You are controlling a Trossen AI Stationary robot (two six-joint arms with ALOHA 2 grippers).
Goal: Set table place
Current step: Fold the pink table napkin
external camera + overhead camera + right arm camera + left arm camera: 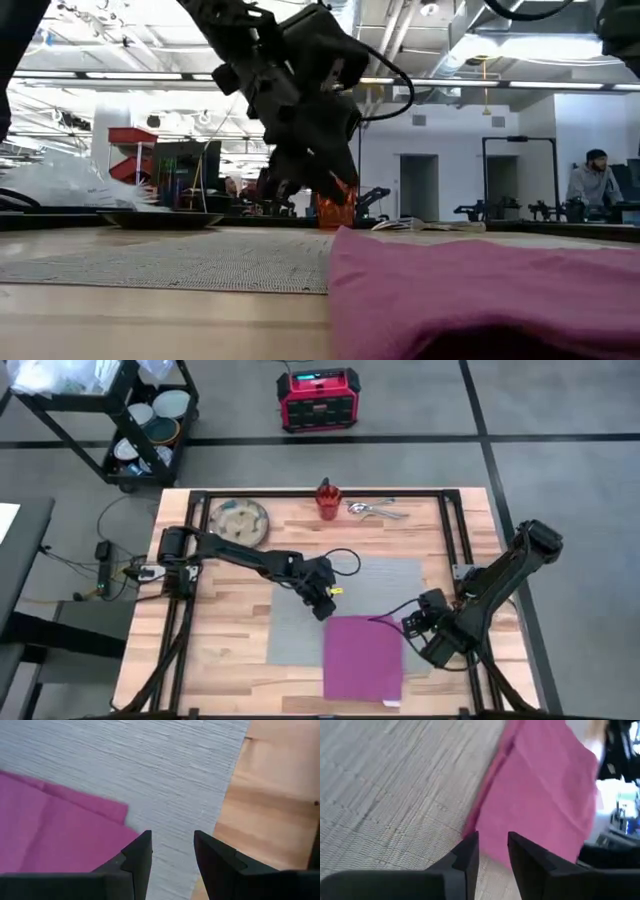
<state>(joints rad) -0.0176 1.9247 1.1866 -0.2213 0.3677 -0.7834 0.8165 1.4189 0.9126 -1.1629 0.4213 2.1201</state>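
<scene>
My left gripper (323, 603) hangs over the grey woven mat (300, 620), fingers parted by a narrow gap and holding nothing, just beside the far left corner of the magenta napkin (364, 657). My right gripper (412, 623) hovers at the napkin's right edge, its fingers also a little apart and empty.

The napkin is soft folded cloth, rectangular, lying flat on the near right part of the mat with its near edge hanging past the mat onto the wood. The mat is a rectangle of fine ribbed weave, spread in the middle of the table (220, 650), a pale butcher-block top in a black rail frame.

Along the far edge lie the round speckled plate (239, 521), bare on top as far as I can see, the orange-red cup (328, 501) and the steel cutlery (376, 510), well apart from both grippers.
</scene>
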